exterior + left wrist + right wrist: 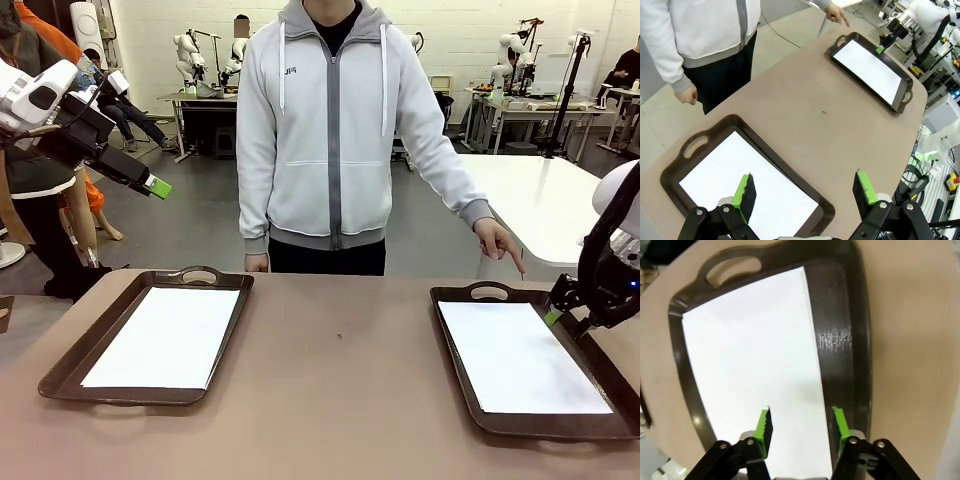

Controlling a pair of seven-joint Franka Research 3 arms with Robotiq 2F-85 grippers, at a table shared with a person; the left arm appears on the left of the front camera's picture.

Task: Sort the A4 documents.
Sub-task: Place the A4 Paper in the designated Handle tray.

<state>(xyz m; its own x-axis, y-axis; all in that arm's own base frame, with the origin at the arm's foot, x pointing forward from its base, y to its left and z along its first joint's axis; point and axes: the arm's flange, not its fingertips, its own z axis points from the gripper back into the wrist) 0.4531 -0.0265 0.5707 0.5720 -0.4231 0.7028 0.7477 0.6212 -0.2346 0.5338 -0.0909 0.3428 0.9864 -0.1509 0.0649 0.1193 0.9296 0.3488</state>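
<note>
Nearest to the front camera, two dark brown trays are seen on the brown table [340, 400], and each one holds white A4 paper. With the person [335, 130] at the far edge taken as the landmark, the left tray [62, 372] is found to that person's near left in the picture and the right tray [455, 350] to the near right. One white sheet [165, 338] is laid flat in the left tray, and another white sheet [520, 355] is laid flat in the right tray; whether more sheets are stacked under them cannot be told.

The right gripper [801, 425] is held low over the right tray, at the side farthest from the person's body, with its fingers spread apart over the edge of the paper. Nothing is gripped between them. The left gripper [807, 192] is kept high above the left tray, its fingers wide apart and empty too. The person's hand [497, 240] is pointed down beside the right tray's far handle.

It is judged that a sheet was just placed in the right tray, so a release step is in hand. For the next move, the right arm would need to be lifted straight up, so that the paper is not dragged.
</note>
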